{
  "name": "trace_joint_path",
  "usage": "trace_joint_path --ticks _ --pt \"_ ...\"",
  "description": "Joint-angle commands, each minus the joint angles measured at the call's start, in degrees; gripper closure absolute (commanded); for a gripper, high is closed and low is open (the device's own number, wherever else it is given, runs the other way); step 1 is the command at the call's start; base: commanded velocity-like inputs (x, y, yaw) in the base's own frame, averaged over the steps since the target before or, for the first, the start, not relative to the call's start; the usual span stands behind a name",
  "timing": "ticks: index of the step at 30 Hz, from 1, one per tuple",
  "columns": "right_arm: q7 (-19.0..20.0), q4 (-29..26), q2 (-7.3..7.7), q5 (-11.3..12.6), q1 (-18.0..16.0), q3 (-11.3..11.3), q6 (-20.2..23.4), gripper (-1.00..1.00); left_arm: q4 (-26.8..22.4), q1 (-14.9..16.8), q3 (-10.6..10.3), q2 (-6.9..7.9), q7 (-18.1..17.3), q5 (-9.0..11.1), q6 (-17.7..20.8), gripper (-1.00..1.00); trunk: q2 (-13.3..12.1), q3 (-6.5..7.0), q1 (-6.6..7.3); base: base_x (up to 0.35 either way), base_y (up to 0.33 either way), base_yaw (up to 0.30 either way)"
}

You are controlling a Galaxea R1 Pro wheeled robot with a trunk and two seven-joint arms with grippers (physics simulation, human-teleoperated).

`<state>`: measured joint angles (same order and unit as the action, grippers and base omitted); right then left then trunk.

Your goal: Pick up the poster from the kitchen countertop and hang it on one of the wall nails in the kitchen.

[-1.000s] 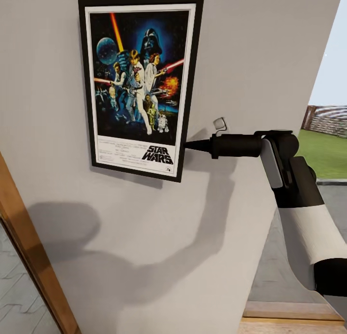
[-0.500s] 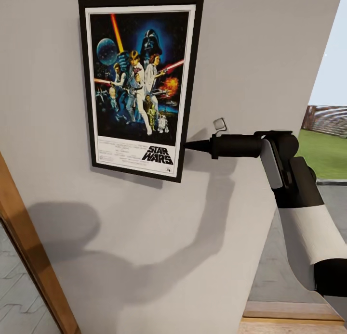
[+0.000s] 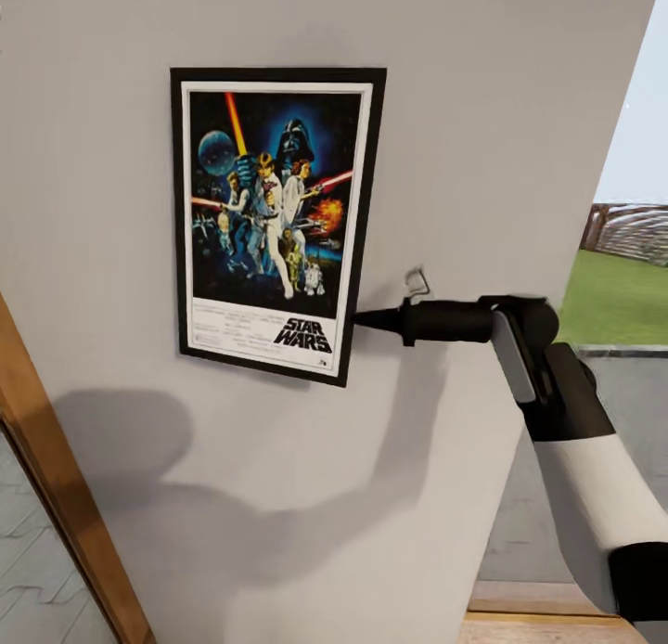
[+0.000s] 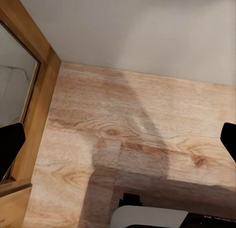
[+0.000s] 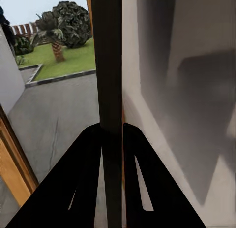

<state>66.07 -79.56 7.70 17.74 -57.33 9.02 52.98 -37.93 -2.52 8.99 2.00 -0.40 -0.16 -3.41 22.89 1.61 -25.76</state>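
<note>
Head view, far left: slanted wooden door frame cut off by the edge, with a strip of pale tiled surface behind it – hard to read. Grey plaster wall carries a broad soft shadow of the arm and a rounder blob lower left.

The poster is held just off the wall, upright with a slight tilt, whole frame in view – black frame, white border, dark blue artwork, "STAR WARS" logo at lower right. No nail can be made out; anything behind the frame is hidden.

Right gripper comes in horizontally from the right, its tapered black tip meeting the poster's right edge low down, about level with the logo. Right wrist view shows why: the two black fingers are closed tight on the thin dark frame edge, which runs straight up between them. Wall on one side, outdoor paving, lawn and bushes on the other. The right arm is cut off at the lower right corner.

Left wrist view: wooden floor, wall base, a wooden door frame at one side. Left gripper fingertips show as black slivers at opposite edges – jaws spread wide, nothing between them.
</note>
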Motion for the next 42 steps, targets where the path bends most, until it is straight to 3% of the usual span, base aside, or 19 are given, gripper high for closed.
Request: trace_joint_path --ticks 1,8,42 --pt "0.10 -0.09 0.03 0.36 0.72 0.10 -0.33 1.00 -0.04 -0.03 0.06 -0.01 -0.04 -0.02 -0.11 -1.00 0.03 0.00 -0.02 0.000 0.000 0.000" --pt "0.11 -2.33 0.03 0.44 1.06 0.27 -0.64 1.00 -0.04 -0.03 0.06 -0.02 -0.04 -0.02 -0.11 -1.00 0.03 0.00 -0.02 0.000 0.000 0.000" --pt "0.11 -2.88 0.05 0.37 2.16 0.29 -0.67 1.00 -0.04 -0.03 0.06 -0.04 -0.04 -0.02 -0.11 -1.00 0.03 0.00 -0.02 0.000 0.000 0.000"
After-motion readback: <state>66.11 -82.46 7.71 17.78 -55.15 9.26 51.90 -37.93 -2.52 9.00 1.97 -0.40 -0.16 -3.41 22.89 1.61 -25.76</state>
